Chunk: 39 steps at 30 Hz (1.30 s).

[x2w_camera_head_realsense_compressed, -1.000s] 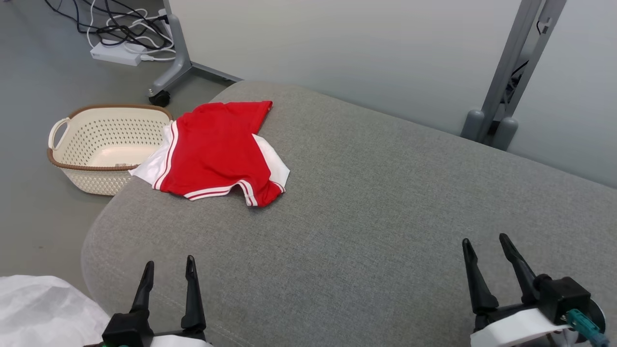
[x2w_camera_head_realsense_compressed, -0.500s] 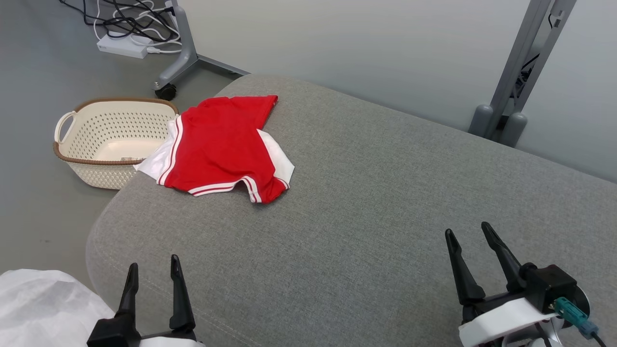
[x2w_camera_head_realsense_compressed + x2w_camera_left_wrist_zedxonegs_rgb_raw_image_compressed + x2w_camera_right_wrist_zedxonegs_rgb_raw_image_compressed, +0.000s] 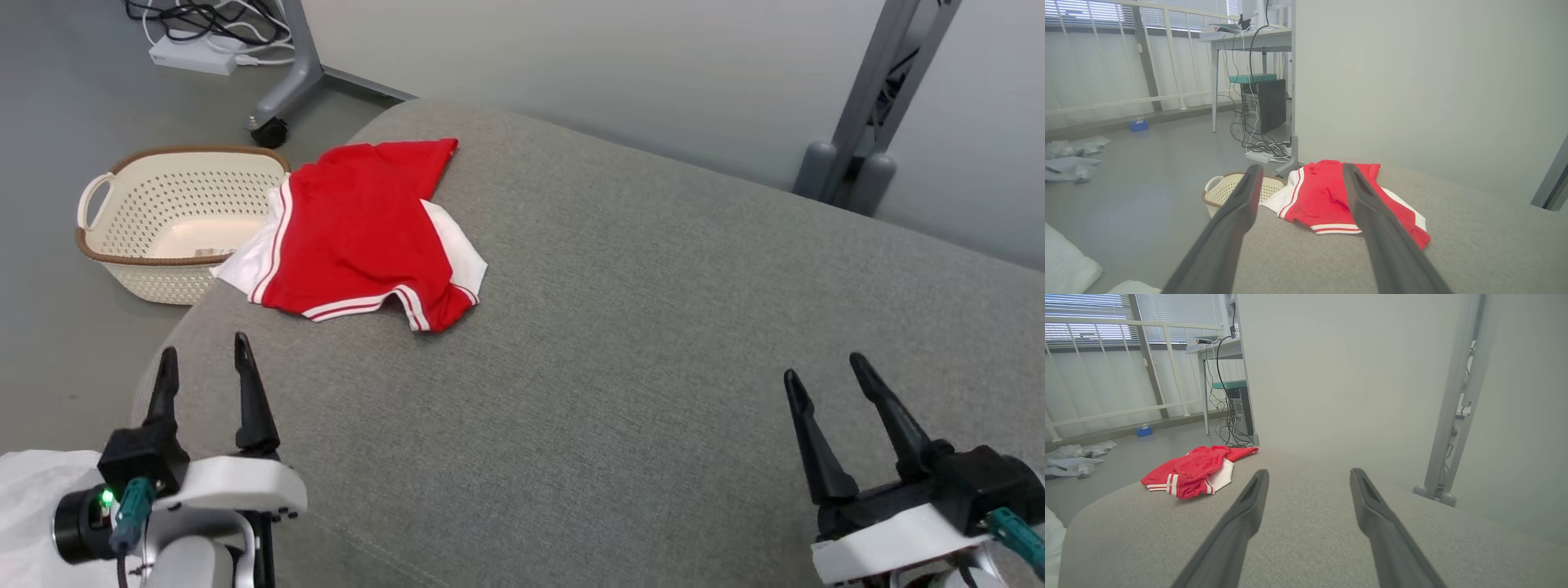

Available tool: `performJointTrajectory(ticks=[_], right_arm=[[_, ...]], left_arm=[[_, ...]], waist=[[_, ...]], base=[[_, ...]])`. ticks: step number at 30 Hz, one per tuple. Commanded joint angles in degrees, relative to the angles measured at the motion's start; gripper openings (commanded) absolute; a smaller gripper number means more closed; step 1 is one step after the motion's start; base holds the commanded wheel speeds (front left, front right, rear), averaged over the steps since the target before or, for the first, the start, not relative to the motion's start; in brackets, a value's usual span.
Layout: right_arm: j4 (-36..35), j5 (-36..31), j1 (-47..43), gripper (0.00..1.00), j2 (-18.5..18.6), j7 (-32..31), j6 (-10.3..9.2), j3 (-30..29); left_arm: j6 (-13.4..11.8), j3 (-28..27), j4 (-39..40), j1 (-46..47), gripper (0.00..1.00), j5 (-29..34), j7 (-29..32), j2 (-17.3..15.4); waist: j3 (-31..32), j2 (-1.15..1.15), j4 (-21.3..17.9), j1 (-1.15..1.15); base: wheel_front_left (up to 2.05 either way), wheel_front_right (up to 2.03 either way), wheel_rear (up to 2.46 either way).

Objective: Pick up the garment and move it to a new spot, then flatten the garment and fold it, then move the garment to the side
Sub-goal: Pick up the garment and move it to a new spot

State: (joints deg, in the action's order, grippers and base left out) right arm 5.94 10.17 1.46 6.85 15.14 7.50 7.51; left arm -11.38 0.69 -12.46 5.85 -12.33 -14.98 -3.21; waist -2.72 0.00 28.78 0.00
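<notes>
Grey cushion [image 3: 620,343], garment [image 3: 359,237] at its far-left edge; left gripper [image 3: 204,345] and right gripper [image 3: 824,367] both released. I'd go low, left pinching the near hem.

Inventory in view: one garment [image 3: 359,233], one basket [image 3: 155,282], one cushion [image 3: 612,343], one power strip [image 3: 192,55], one castor [image 3: 269,131], one computer tower [image 3: 1267,104], and two grippers, the left gripper [image 3: 205,345] and the right gripper [image 3: 824,366], each with two fingers [image 3: 253,400].

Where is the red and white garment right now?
In the head view, the garment lies at the upper left, on the grey cushion's left end beside the cream basket, ahead of the open left gripper.
</notes>
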Motion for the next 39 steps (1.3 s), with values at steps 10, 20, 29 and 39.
performJointTrajectory(ticks=[10,20,29,39], right_arm=[[-4.89,2.55,4.16,1.0,8.32,0.07,0.0,3.44],[-6.61,4.49,7.79,1.0,13.22,0.08,-0.01,6.54],[-8.29,6.58,8.93,1.0,16.0,0.08,0.0,5.81],[-8.99,7.47,9.73,1.0,17.62,0.08,0.0,6.07]], left_arm=[[3.15,-1.17,-23.27,23.95,1.0,0.87,5.25,-6.85],[4.41,-2.82,-43.39,40.25,1.0,-2.44,16.16,-10.01],[2.01,-5.6,-52.51,46.93,1.0,-6.21,21.47,-10.41],[-0.95,-4.27,-57.91,49.73,1.0,-5.79,27.24,-10.15]], waist=[[-11.31,0.0,-8.53,0.0],[-17.76,0.0,-14.85,0.0],[-22.11,0.0,-17.81,0.0],[-25.05,0.0,-18.59,0.0]], base=[[0.0,0.0,0.0],[0.0,0.0,0.0],[0.0,0.0,0.0],[0.0,0.0,0.0]])
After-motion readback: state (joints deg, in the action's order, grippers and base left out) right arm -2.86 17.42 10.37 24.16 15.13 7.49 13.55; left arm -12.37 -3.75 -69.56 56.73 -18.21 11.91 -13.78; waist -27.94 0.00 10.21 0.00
